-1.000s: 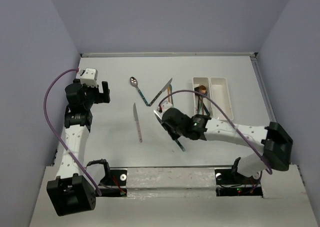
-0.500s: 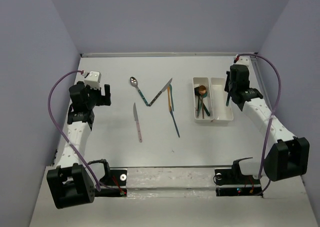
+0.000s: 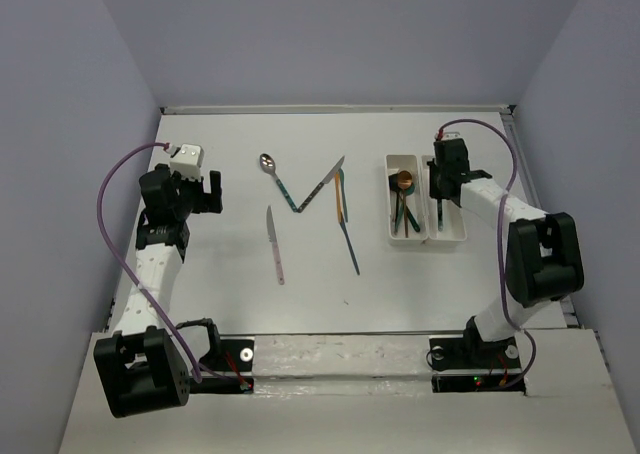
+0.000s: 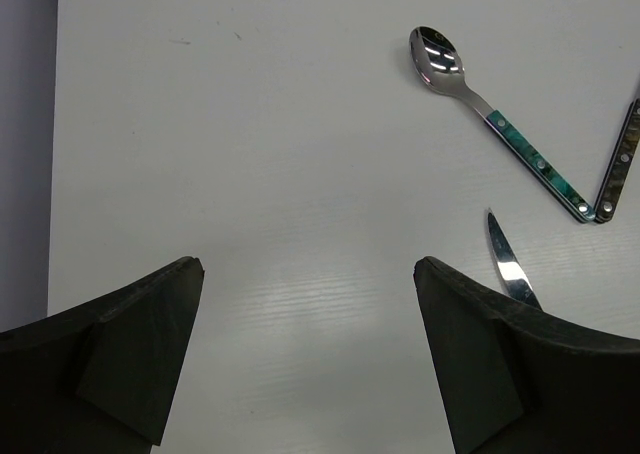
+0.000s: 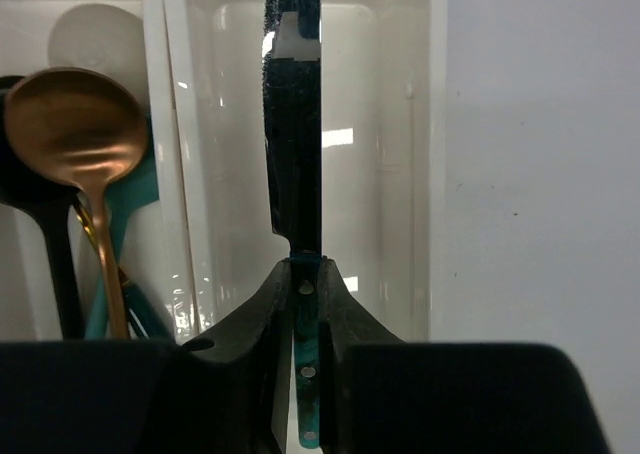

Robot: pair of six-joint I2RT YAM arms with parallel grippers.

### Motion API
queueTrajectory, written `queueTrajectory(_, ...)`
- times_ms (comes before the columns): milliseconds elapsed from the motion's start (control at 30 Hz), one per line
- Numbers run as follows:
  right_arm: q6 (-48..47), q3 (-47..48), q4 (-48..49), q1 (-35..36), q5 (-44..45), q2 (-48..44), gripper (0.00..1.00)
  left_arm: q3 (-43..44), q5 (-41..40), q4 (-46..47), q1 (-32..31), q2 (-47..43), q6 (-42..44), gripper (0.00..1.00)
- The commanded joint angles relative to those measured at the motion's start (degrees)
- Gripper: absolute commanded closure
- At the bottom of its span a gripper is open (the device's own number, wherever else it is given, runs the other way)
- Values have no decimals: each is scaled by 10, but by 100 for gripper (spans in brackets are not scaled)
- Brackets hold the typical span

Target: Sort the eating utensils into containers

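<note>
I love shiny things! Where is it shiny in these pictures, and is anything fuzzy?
Left wrist: the teal spoon glints white on its bowl. Right wrist: the copper spoon gleams, the tray shows bright patches, and the knife in the right claw looks dark with soft edges. Top: soft, even light, nothing glaring.

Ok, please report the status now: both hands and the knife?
Left hand open, over table. Right hand shut on teal knife, above right tray. Nothing in the way.

Left gripper jaws wide apart, arm bent; right gripper pinching knife
</note>
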Motion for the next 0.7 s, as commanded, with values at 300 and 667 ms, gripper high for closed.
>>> queueTrajectory(300, 1, 127, -96, 78, 60, -55, 48, -1, 17, 24, 5, -20, 7, 1)
queueTrajectory(667, 35, 340, -129, 260, -37, 181, 71, -5, 3, 23, 5, -29, 11, 1)
